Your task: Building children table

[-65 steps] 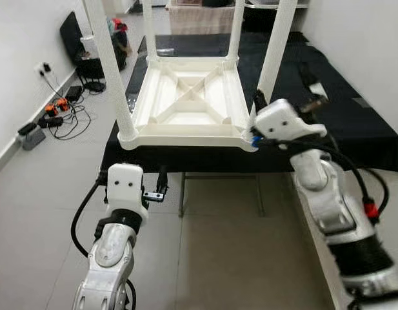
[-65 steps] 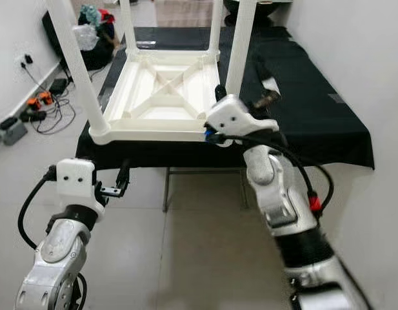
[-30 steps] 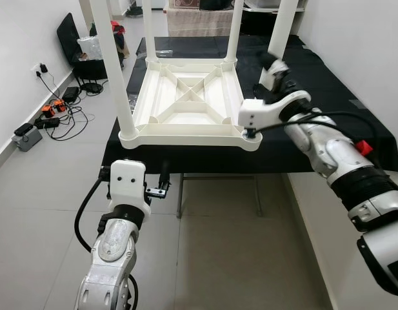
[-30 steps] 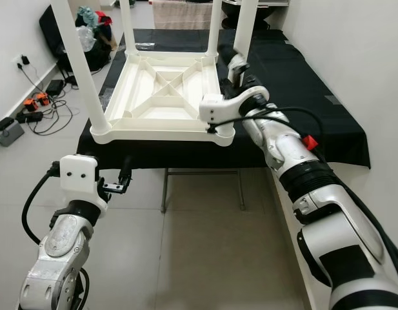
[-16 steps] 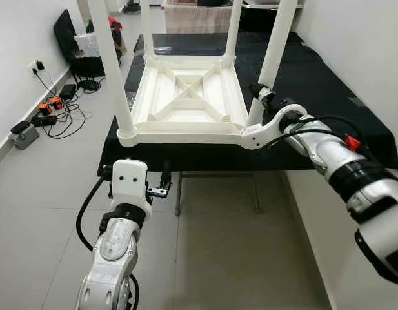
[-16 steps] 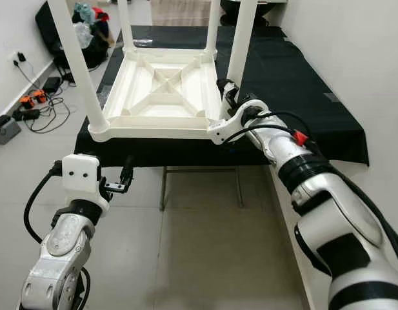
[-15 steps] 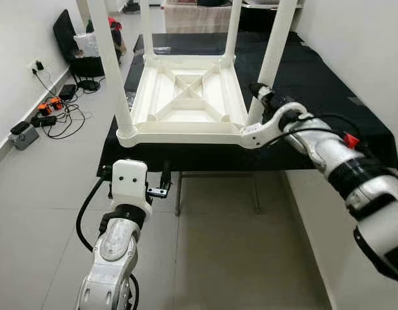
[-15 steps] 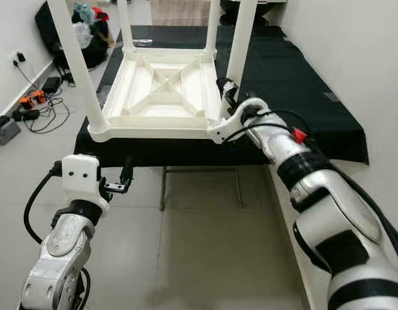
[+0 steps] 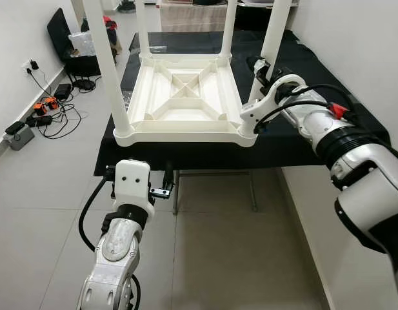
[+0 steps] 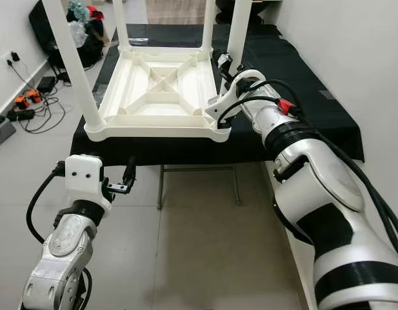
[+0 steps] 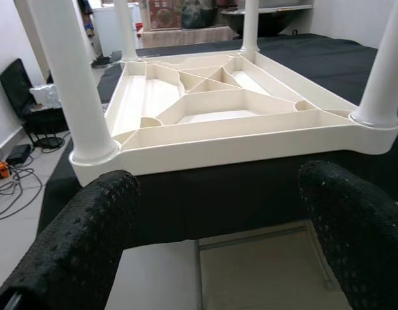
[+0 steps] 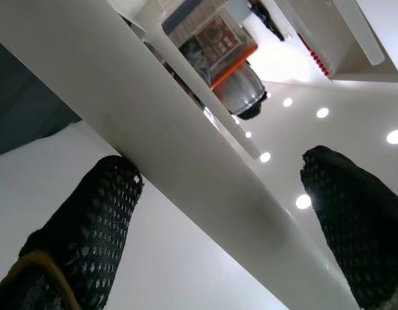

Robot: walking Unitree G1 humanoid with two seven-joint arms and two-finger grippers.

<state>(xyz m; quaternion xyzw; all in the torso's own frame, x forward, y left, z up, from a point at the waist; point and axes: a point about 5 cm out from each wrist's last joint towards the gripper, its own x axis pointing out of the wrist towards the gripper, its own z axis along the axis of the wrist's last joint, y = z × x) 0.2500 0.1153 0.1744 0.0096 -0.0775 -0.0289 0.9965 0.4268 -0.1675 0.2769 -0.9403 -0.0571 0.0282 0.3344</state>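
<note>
Black-draped work table [image 9: 295, 139]; right gripper [image 9: 259, 70] open around near white plastic leg [image 9: 268, 48] of upturned children table [image 9: 184, 103]; may topple if pushed.

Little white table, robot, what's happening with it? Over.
Right gripper open around near right leg. Left gripper open, low before the black-covered bench. White table upside down on it, four legs up. Nothing blocking.

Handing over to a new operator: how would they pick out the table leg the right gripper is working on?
On the black-draped bench lies an upturned white children's table, four legs up. It is the near-right corner leg, the one with the right gripper at its base.
</note>
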